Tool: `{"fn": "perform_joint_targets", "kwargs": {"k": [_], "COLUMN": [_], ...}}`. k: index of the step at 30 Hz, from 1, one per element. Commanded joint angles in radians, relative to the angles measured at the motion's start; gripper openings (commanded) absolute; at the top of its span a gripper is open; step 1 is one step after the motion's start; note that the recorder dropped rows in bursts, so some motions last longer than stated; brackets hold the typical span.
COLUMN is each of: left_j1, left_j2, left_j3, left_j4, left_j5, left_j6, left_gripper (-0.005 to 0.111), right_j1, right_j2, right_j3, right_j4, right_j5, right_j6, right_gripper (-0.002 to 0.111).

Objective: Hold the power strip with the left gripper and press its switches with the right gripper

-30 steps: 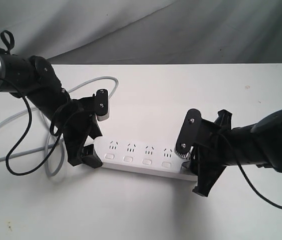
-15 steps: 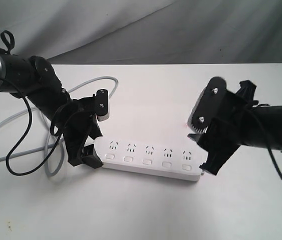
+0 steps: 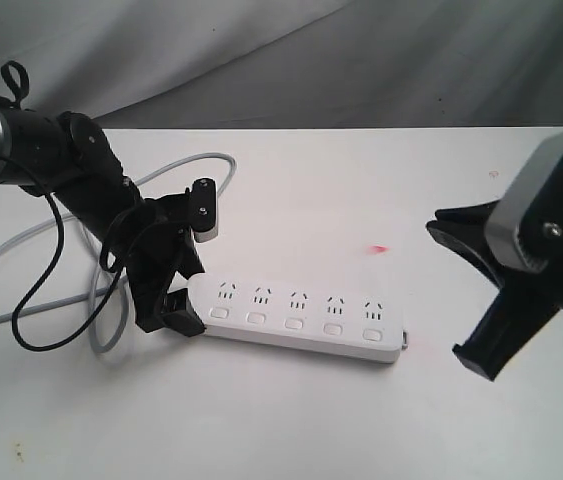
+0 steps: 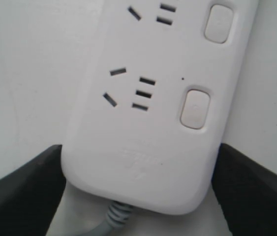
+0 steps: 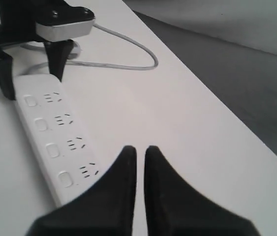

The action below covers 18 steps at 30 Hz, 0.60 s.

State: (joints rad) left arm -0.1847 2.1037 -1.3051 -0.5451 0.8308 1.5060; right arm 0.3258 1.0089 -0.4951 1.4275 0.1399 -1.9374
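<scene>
Power strip (image 3: 296, 312) flat on white table (image 3: 291, 420), cord end clamped in left gripper (image 3: 189, 298) — hold part sorted. Right gripper (image 5: 139, 150) well clear, jaws nearly together, empty — drawn back from switches (image 3: 294, 323), pressing seemingly done.

White tabletop (image 3: 291, 420) carrying power strip (image 3: 296, 318), lying flat, sockets up, running left-right near middle. Grey cord (image 3: 206, 155) looping over tabletop beyond strip's left end. Small red spot (image 3: 379, 248) showing just behind strip.

The power strip (image 3: 298, 311) and its switches (image 3: 294, 324) are white, its cord (image 4: 111, 216) grey, the table (image 3: 361, 190) white, the backdrop (image 3: 411, 60) grey.
</scene>
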Motion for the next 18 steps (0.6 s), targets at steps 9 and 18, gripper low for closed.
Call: {"fn": "perform_joint_targets", "kwargs": {"k": [9,18], "left_j1": [-0.001,-0.001], "left_j2": [0.004,0.004], "left_j3": [-0.001,-0.001], "left_j4": [0.002,0.002], "left_j5": [-0.002,-0.002], "left_j6": [-0.009,-0.009], "left_gripper": [0.073,0.073], "right_j1": [0.003,0.003], "right_j2": [-0.166,-0.166], "right_j3": [0.062,0.062], "right_j4": [0.004,0.004], "right_j5": [0.055,0.055], "right_j6": [0.020,0.025], "right_gripper": [0.000,0.000]}}
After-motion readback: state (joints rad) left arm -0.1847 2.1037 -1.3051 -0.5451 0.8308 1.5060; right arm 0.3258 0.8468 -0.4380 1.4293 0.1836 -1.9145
